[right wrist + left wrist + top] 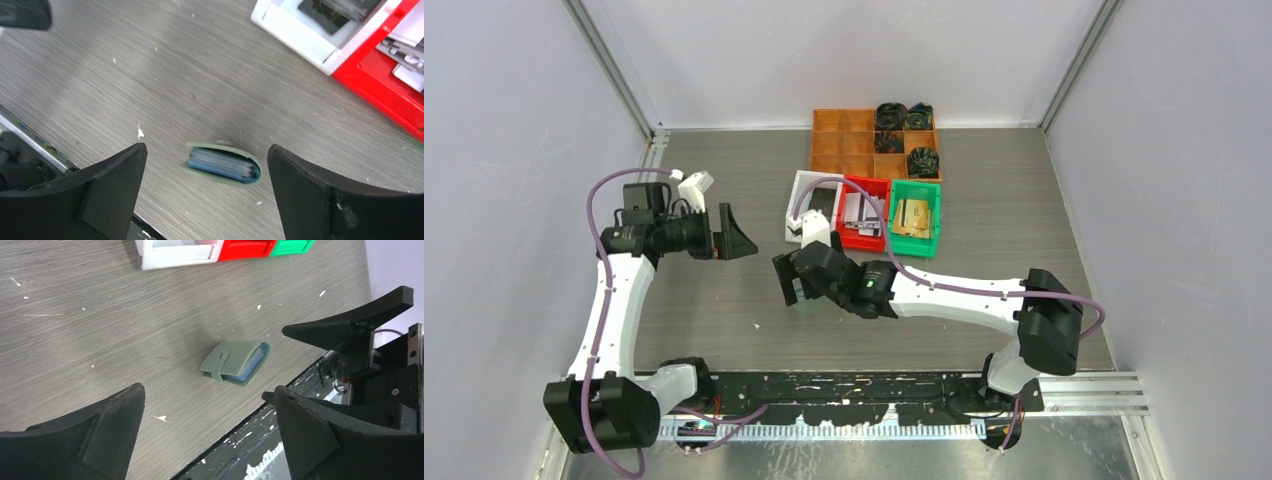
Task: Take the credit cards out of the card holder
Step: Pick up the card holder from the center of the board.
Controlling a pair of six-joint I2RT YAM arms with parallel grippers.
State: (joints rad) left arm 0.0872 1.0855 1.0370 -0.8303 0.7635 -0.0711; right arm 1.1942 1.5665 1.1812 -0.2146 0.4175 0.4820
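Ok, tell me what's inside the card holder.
The card holder lies strapped shut. Between its covers only stacked bluish pocket edges show; what the pockets hold is hidden.

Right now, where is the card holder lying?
The card holder lies folded on the table under the open right gripper, framed between its fingers in the right wrist view, in front of the white bin.

Bare surface (150,75) is left all around the card holder (222,164); beyond it, passage is blocked by the white bin (295,39) and red bin (380,90).
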